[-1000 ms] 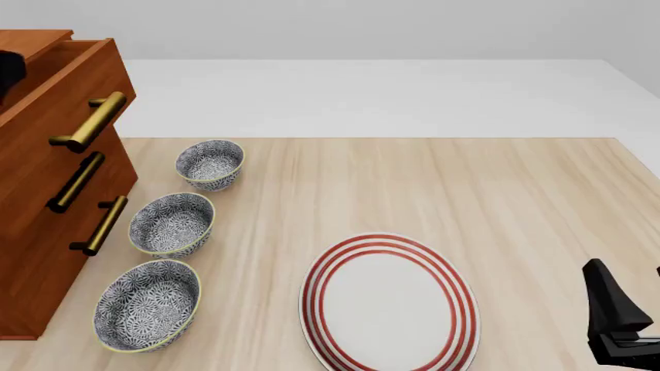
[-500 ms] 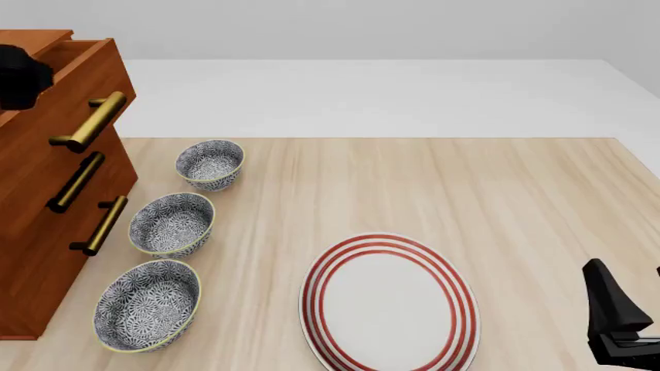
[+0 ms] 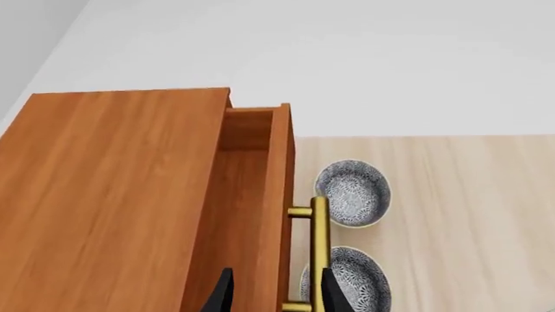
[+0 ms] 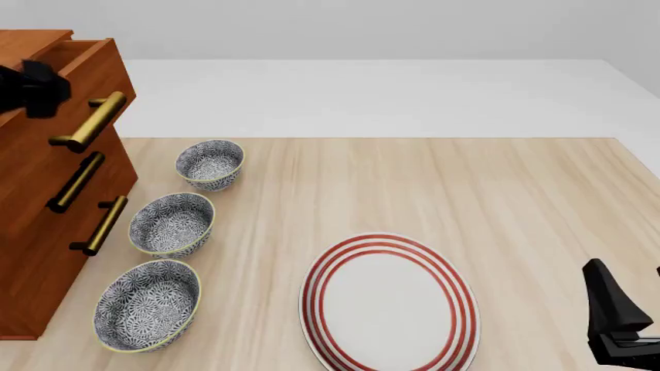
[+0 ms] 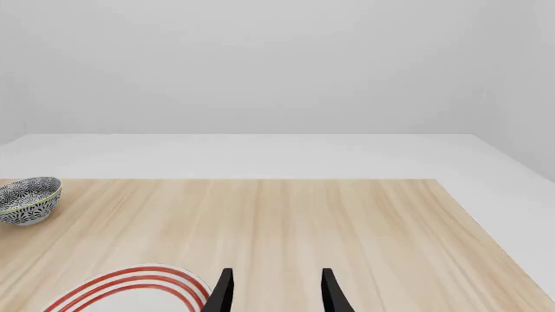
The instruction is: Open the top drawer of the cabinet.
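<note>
Wooden top drawer [image 4: 74,85] stands pulled out rightward from the cabinet [image 4: 42,232], handle running near-to-far. Left gripper [image 3: 273,296] hovers above, fingers parted, holding nothing; right gripper [image 5: 274,292] likewise parted.

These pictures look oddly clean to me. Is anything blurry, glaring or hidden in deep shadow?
Front view: sharp throughout, lighting flat, only faint shade beside the three bowls and the red-ringed plate; the brass handle shows a mild sheen, no glare. Left wrist view: equally crisp, the open top drawer slightly darker inside. Right wrist view: even light, blank grey background, no blur.
</note>
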Robot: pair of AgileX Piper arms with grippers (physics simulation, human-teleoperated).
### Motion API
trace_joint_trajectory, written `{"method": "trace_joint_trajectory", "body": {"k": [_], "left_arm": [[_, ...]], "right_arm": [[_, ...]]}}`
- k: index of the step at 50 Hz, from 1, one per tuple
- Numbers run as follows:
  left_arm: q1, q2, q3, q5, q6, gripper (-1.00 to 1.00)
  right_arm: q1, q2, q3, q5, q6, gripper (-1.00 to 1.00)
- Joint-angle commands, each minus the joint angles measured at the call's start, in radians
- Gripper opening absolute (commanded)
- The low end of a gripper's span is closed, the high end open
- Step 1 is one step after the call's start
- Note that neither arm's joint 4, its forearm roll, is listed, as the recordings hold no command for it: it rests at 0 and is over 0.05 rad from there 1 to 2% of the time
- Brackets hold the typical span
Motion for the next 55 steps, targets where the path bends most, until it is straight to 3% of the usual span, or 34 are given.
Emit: {"method": "trace_joint_trajectory", "body": {"k": [1, 55], "left_arm": [[0.005, 0.041, 0.004, -0.022, -0.002, 1.0], [0.004, 0.165, 0.032, -0.066, -0.025, 1.0]], "right_arm": [[0.0, 0.0, 0.0, 0.0, 0.0, 1.0], [0.0, 0.0, 0.0, 0.0, 0.0, 1.0]]}}
